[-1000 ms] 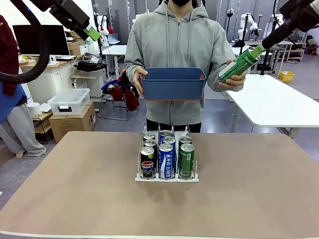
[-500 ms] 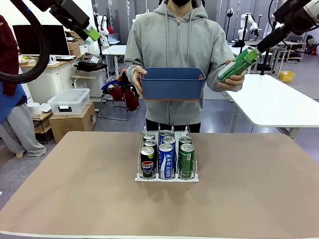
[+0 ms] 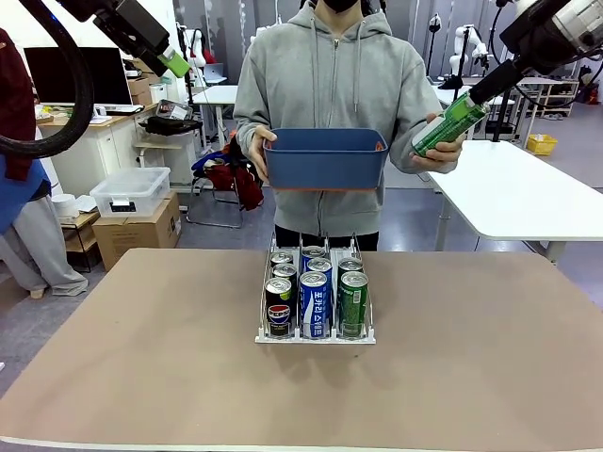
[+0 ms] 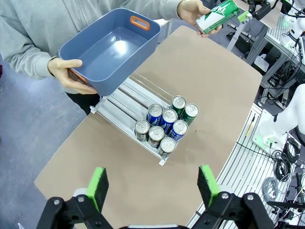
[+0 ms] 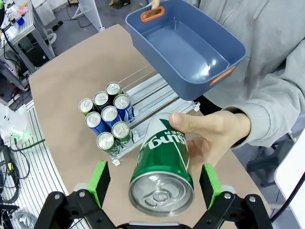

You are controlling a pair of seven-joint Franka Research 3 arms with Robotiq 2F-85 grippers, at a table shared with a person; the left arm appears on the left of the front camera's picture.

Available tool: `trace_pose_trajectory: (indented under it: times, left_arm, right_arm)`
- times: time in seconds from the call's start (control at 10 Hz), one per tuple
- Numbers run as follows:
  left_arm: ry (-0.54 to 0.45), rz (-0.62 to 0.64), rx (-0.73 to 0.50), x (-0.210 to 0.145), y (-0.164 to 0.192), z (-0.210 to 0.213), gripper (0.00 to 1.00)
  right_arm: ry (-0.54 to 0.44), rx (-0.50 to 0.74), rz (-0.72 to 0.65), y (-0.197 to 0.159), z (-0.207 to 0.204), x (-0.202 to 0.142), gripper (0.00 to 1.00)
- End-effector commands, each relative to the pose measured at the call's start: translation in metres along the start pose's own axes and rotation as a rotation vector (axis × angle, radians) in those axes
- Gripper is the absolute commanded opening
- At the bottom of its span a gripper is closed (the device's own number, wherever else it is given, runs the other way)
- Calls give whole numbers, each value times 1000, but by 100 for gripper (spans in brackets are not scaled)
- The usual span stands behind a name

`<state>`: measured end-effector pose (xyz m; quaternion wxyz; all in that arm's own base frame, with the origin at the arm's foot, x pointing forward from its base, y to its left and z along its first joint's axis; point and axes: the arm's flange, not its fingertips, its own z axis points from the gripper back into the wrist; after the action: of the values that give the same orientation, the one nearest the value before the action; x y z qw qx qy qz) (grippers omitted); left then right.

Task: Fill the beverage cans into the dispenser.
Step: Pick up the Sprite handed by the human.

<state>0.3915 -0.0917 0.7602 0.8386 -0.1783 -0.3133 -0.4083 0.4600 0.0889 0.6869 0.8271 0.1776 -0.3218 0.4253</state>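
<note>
Right gripper [image 5: 155, 188] wide open around the green can [image 5: 162, 169] held out by the person's hand [image 5: 212, 133], gripping nothing. Left gripper [image 4: 152, 183] open and empty, high above the dispenser [image 3: 316, 336]. Might drop if let go too early, before the pads squeeze.

Blue plastic bin [image 3: 327, 157] with orange handles, above brown table [image 3: 141, 358].

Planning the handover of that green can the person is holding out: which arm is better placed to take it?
The right. The right gripper is open with its pads on either side of the green can in the person's hand. The left gripper is open too, but high above the dispenser, far from it.
</note>
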Motion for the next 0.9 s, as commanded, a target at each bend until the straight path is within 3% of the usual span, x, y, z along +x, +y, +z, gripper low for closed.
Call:
trace_pose_trajectory:
  times: [0.0,0.7,0.8]
  left_arm:
    - [0,2,-2,-1,1,1,100]
    - [0,2,-2,-1,1,1,100]
    - [0,2,-2,-1,1,1,100]
  right_arm:
    - [3,34,4,-4,-2,1,100]
    - [19,10,-4,-2,-9,-1,100]
    - [23,7,-4,-2,-10,-1,83]
